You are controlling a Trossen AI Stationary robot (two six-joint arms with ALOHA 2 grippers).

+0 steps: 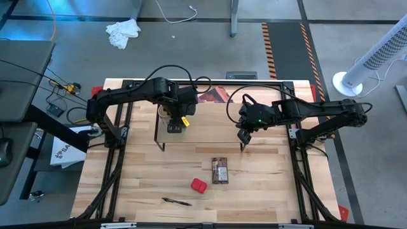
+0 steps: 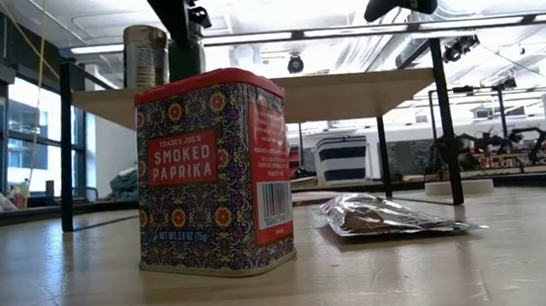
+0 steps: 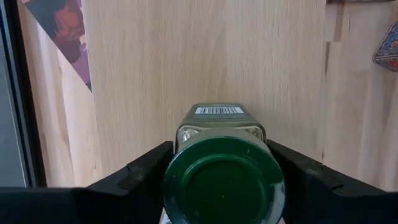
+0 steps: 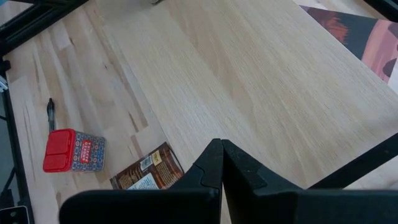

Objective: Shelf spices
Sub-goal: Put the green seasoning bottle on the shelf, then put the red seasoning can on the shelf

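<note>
The shelf [image 1: 210, 130] stands at the table's far middle. On the left part of its top board stands a green-lidded jar [image 3: 221, 180], and my left gripper [image 1: 177, 124] reaches down over it with a finger on each side. A tan-topped jar [image 2: 146, 55] stands on the board beside it. My right gripper [image 1: 244, 133] hangs shut and empty above the shelf's right end. The red tin [image 1: 198, 185] stands on its base and the brown packet [image 1: 219, 170] lies flat, both on the table in front of the shelf. My left gripper has the green-lidded jar between its two fingers [image 3: 149, 168], which are opening, one on each side. The fingers come from above, pointing down. The jar is upright, its base on the shelf's top board [image 3: 186, 62].
A dark reddish printed card [image 1: 213, 95] lies behind the shelf at the table's far edge. A black pen [image 1: 176, 201] lies near the front edge. The middle and right of the shelf board [image 4: 249, 81] are bare wood.
</note>
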